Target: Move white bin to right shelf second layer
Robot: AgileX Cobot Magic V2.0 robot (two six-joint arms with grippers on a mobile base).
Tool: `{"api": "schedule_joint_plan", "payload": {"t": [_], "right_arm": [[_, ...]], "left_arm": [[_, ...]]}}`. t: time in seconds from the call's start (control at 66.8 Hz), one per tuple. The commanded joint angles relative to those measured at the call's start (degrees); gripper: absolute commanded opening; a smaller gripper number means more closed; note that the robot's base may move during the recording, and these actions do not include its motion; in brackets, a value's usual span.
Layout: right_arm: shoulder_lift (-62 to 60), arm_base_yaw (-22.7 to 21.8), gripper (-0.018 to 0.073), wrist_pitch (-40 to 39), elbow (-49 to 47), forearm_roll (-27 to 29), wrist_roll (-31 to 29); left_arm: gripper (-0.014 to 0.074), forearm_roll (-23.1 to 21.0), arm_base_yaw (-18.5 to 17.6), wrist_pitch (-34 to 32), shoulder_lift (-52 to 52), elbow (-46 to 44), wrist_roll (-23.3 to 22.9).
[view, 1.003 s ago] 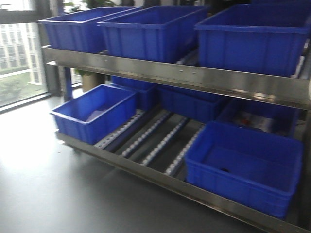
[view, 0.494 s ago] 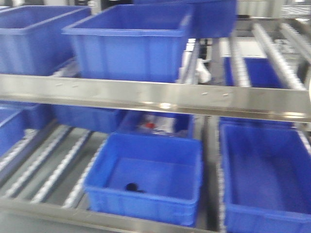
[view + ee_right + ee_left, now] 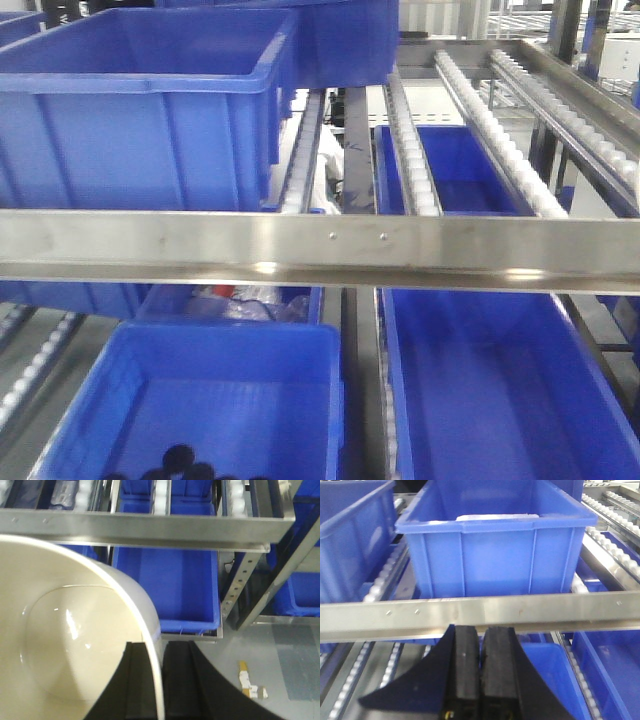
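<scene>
With the front view now showing blue crates [image 3: 130, 130] and roller rails [image 3: 497, 130] behind the steel front bar [image 3: 320, 250], delivery looks close: the right gripper [image 3: 160, 652] pinches the white bin [image 3: 65, 630] by its rim before that bar, while the left gripper [image 3: 480, 632], jaws pressed together, idles.

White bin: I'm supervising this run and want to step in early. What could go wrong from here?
1. The right gripper pinches the white bin by one wall only, so it may tilt or slip.
2. The steel front bar stands ahead; the bin's base could catch on it if carried low.
3. The roller rails offer little grip, so a released bin may roll along them.
</scene>
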Motion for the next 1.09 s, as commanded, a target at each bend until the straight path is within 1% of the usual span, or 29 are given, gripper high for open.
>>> {"api": "schedule_joint_plan", "payload": {"t": [0.0, 1.078], "right_arm": [[0.1, -0.3, 0.0041, -5.2, -1.8, 0.5, -0.2], [0.1, -0.3, 0.0041, -5.2, -1.8, 0.5, -0.2]], "left_arm": [[0.0085, 0.0, -0.2, -5.0, -0.9, 2.1, -0.2], [0.0085, 0.0, -0.2, -5.0, -0.9, 2.1, -0.2]]}}
